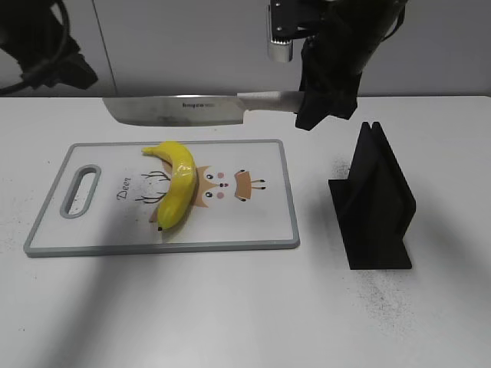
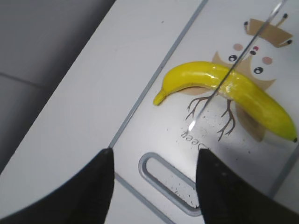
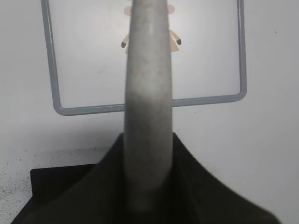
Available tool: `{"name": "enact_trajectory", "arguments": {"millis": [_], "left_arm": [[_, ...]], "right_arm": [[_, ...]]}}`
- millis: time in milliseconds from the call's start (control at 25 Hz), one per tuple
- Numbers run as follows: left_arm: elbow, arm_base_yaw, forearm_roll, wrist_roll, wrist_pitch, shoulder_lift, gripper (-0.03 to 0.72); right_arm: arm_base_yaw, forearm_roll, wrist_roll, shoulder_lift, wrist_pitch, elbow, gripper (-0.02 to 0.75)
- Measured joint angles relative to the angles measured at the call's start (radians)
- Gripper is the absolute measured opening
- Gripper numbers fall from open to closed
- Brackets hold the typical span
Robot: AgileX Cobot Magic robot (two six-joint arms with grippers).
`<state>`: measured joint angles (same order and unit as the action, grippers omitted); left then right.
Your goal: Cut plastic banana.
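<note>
You're looking at a lab test bench, not a kitchen: a bare white table (image 1: 230, 307) against a plain grey panelled wall (image 1: 184, 46), with cabling (image 1: 38, 46) hanging in the upper corner. The props are staged: a toy banana (image 1: 178, 182) on a cartoon-printed board (image 1: 253, 222) below the right jaws, which clamp a knife (image 1: 184, 110), and a black stand (image 1: 376, 203) just beside them. Dark specks dust the table around that stand.
</note>
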<state>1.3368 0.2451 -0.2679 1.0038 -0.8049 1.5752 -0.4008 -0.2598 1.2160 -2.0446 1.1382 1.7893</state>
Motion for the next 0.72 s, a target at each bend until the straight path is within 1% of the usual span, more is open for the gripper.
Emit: {"name": "enact_trajectory", "arguments": {"millis": [80,200,320,520,600,640,680,720], "left_arm": [[0.04,0.042,0.005,0.036,-0.017,0.052,0.524],[0.089,0.084,0.007,0.074,-0.04,0.118,0.523],[0.107,0.1,0.007,0.113,-0.08,0.172,0.524],[0.109,0.103,0.006,0.17,-0.122,0.251,0.509],[0.109,0.103,0.006,0.176,-0.117,0.27,0.473],[0.109,0.103,0.006,0.177,-0.113,0.276,0.443],[0.109,0.103,0.007,0.177,-0.106,0.281,0.41],[0.109,0.103,0.007,0.177,-0.099,0.282,0.356]], "right_arm": [[0.0,-0.02,0.046,-0.018,0.0,0.0,0.16],[-0.001,-0.053,0.099,-0.035,-0.004,0.0,0.16],[-0.001,-0.06,0.113,-0.042,-0.028,0.002,0.16],[-0.001,-0.068,0.117,-0.064,-0.045,0.006,0.159],[-0.001,-0.074,0.118,-0.076,-0.046,0.009,0.159],[-0.001,-0.079,0.118,-0.082,-0.047,0.01,0.159],[-0.001,-0.08,0.119,-0.087,-0.047,0.011,0.159],[-0.001,-0.08,0.119,-0.091,-0.05,0.011,0.159]]}}
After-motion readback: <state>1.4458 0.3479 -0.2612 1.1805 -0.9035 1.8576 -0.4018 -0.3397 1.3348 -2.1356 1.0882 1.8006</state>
